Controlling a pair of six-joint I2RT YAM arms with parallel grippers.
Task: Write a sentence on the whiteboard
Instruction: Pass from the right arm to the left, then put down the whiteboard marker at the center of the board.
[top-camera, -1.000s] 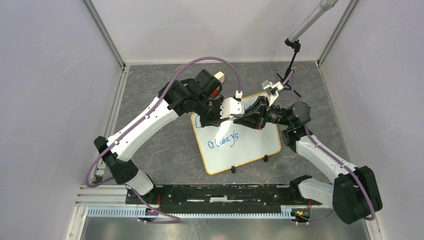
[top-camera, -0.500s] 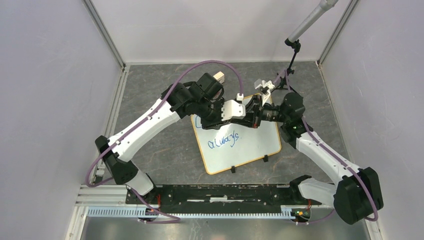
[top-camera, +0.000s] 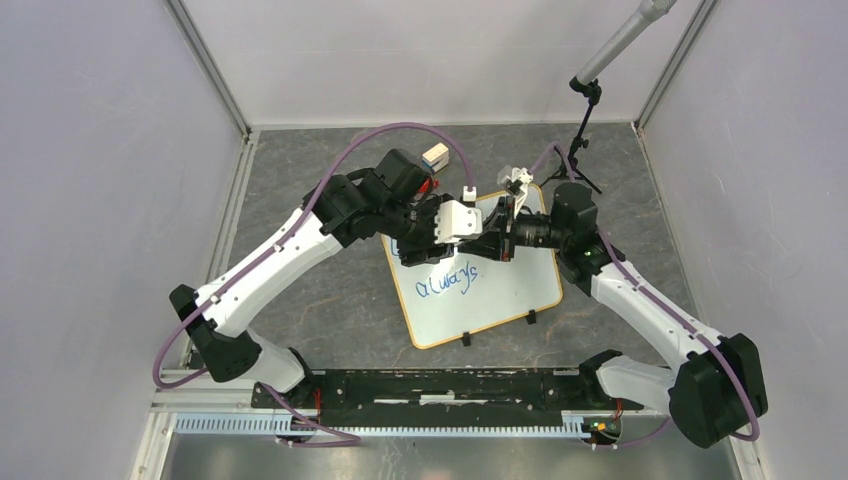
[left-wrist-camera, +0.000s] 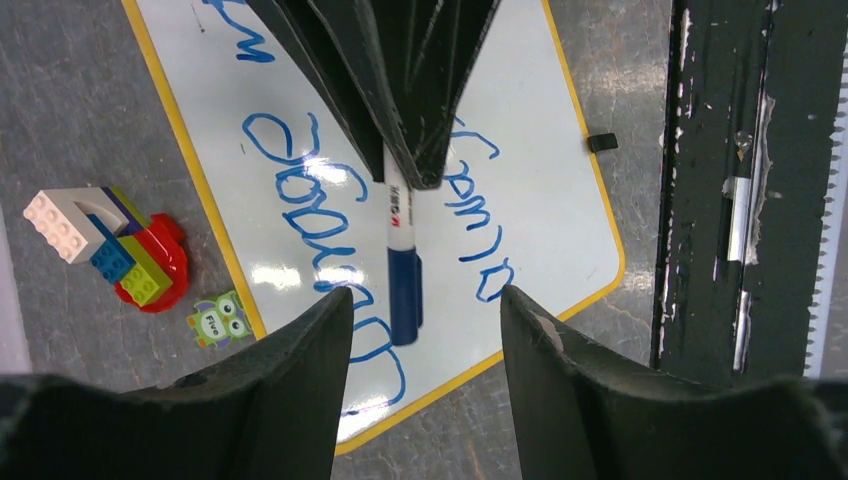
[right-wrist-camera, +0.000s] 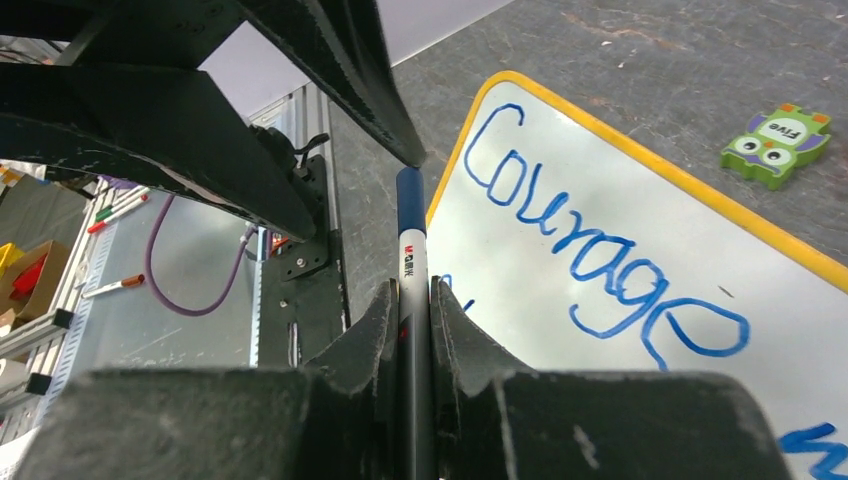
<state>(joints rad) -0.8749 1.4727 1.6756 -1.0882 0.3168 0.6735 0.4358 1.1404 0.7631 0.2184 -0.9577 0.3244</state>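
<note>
You have the light, likely slippery blue marker clamped by its barrel in your right gripper, while your left gripper gapes empty around its blue end

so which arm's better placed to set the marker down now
Right, probably. The right claw is shut on the marker above the whiteboard, so it can just lower and release it. The left claw stands open by the marker's blue end, gripping nothing.
</note>
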